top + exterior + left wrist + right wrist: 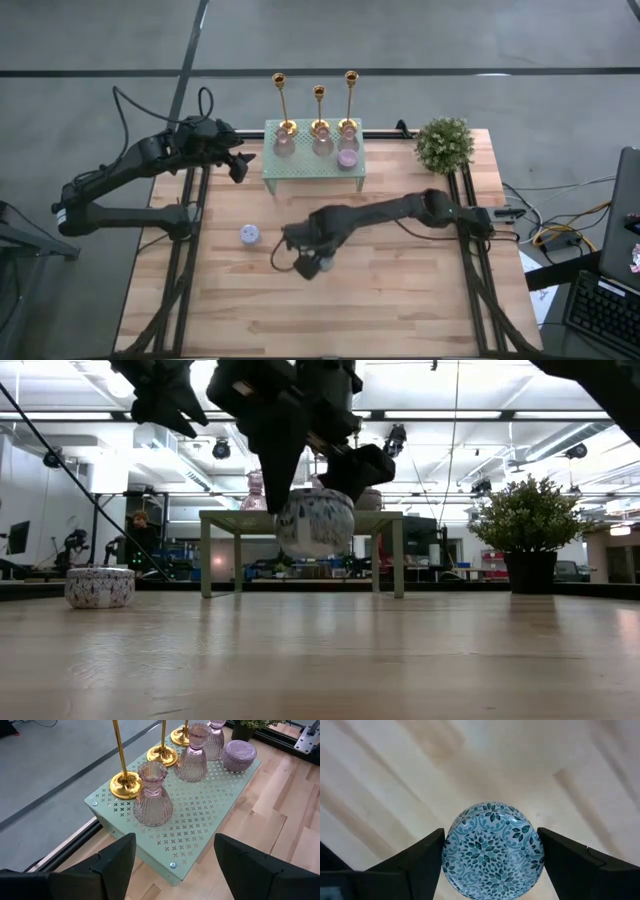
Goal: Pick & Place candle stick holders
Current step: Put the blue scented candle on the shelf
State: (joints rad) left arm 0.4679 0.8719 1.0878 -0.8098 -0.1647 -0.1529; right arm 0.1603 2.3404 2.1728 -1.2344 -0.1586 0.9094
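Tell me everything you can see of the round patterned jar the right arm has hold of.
The patterned jar is a small, squat, round container with a flat top covered in a teal-and-white leaf mosaic; its sides look mottled white and its material is unclear. The right gripper has its jaws against opposite sides of it. In the low view it hangs clear above the wooden table, upright, nothing else touching it. It sits over the table's middle, in front of the green stand.

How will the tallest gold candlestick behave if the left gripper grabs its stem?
Candlestick: likely top-heavy and tippy, a thin stem on a small flared base. Polished metal looks slippery. Pink vases stand close, so a tilt could knock one.
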